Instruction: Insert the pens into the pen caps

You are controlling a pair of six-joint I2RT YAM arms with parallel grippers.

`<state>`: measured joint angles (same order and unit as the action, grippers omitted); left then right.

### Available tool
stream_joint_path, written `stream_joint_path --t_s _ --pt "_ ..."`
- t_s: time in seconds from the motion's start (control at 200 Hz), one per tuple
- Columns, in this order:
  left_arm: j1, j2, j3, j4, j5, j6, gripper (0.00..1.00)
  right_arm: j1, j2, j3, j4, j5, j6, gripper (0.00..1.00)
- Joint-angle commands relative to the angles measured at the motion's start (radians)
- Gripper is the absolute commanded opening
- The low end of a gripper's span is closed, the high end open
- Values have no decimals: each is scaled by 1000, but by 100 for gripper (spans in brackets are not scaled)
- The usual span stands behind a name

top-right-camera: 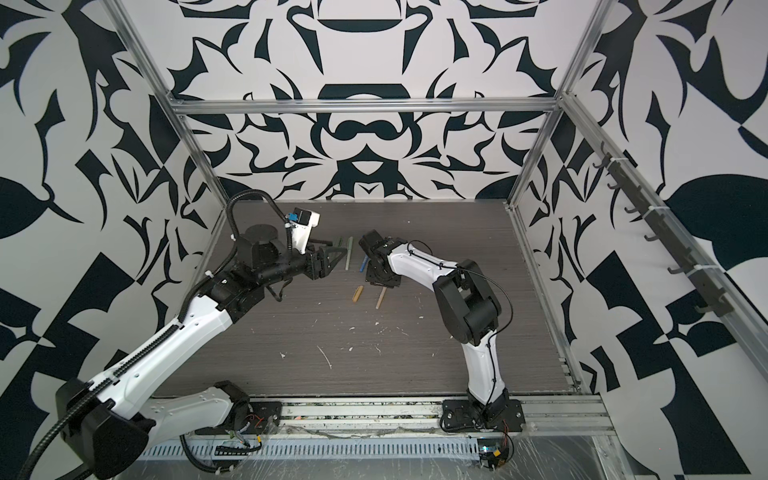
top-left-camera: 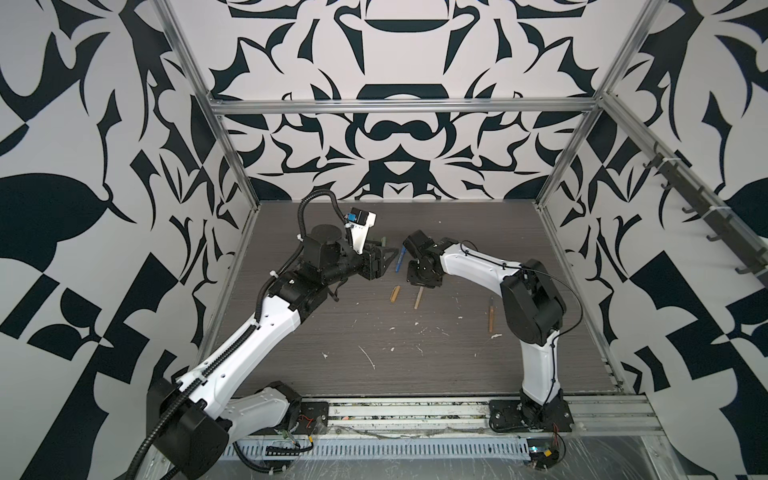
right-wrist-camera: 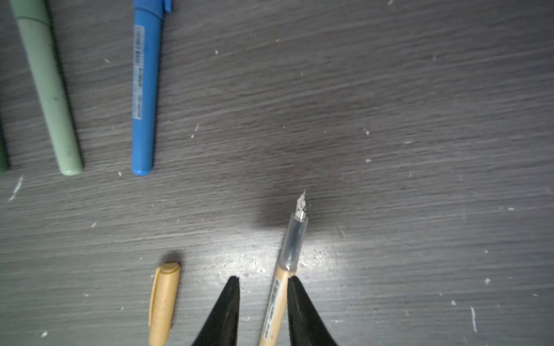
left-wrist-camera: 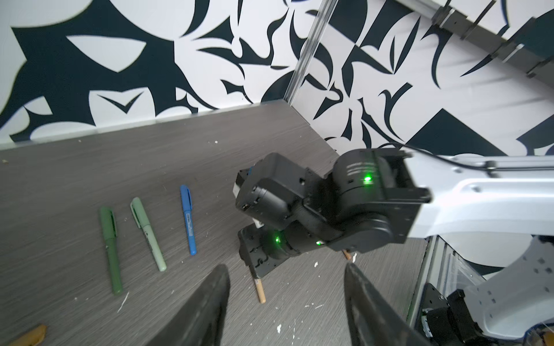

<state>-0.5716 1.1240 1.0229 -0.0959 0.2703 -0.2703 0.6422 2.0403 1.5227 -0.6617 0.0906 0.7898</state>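
Both top views: even, diffuse light, shadows faint, sharp throughout. Right wrist view: white glare patch on the table at lower centre, dark shadow just above it; blue pen at upper left. Left wrist view: left gripper, fingers along the lower edge out of focus.

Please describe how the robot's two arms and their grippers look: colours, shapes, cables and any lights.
Both arms have white shells and black joints. The left arm carries a thick black ribbed hose and a black camera with a blue part on a white mount; the right arm has thin black cables and green lights. The left gripper and right gripper each have two black wedge-shaped fingers.
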Motion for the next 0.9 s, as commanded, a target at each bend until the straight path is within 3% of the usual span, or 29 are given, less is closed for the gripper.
stream_joint_path --t_s 0.0,0.48,0.745,0.895 --pt "2 -57 -44 34 -35 24 64 0 -17 39 -46 31 34 31" --pt "1 -75 -67 44 -57 26 65 -30 35 39 -52 23 25 30" --pt "1 -52 -66 43 -67 27 66 -46 53 22 -29 -11 31 22" --pt "1 -53 -69 48 -73 24 66 -46 28 -7 -1 -25 38 13"
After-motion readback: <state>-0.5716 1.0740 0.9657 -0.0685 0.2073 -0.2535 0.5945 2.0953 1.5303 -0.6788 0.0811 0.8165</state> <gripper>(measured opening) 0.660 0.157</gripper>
